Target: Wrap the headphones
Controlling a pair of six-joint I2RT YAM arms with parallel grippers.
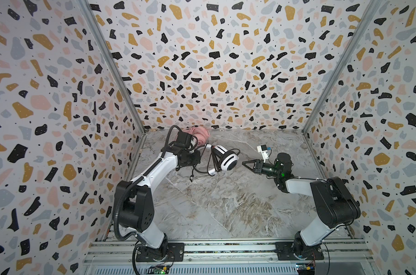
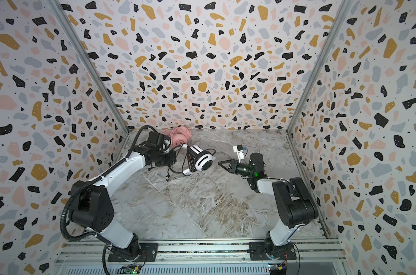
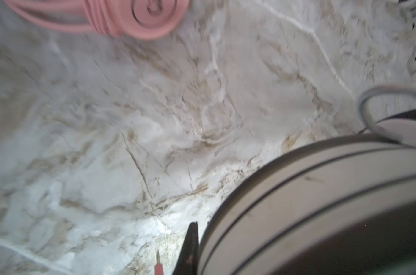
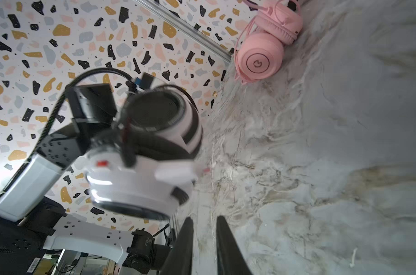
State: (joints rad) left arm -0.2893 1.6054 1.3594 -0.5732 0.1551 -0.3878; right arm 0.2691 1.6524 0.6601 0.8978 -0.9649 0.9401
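Note:
The white headphones (image 1: 226, 160) with black stripes and pads hang above the marble table, left of centre. My left gripper (image 1: 198, 155) is shut on their striped headband (image 3: 309, 202); one black finger (image 3: 191, 240) presses against the band and the other is hidden. Their black cord (image 1: 202, 172) is looped around them, its loose end dangling above the table. My right gripper (image 4: 203, 220) hovers just right of the lower ear cup (image 4: 135, 190), open by a narrow gap and holding nothing. The pink headphones (image 1: 201, 136) lie at the back left corner with their pink cord (image 3: 47, 16) coiled beside them.
Terrazzo-patterned walls close in the marble table (image 1: 226, 204) on three sides. An aluminium rail (image 1: 226, 248) carrying both arm bases runs along the front edge. The left arm (image 1: 154, 171) reaches toward the back left corner.

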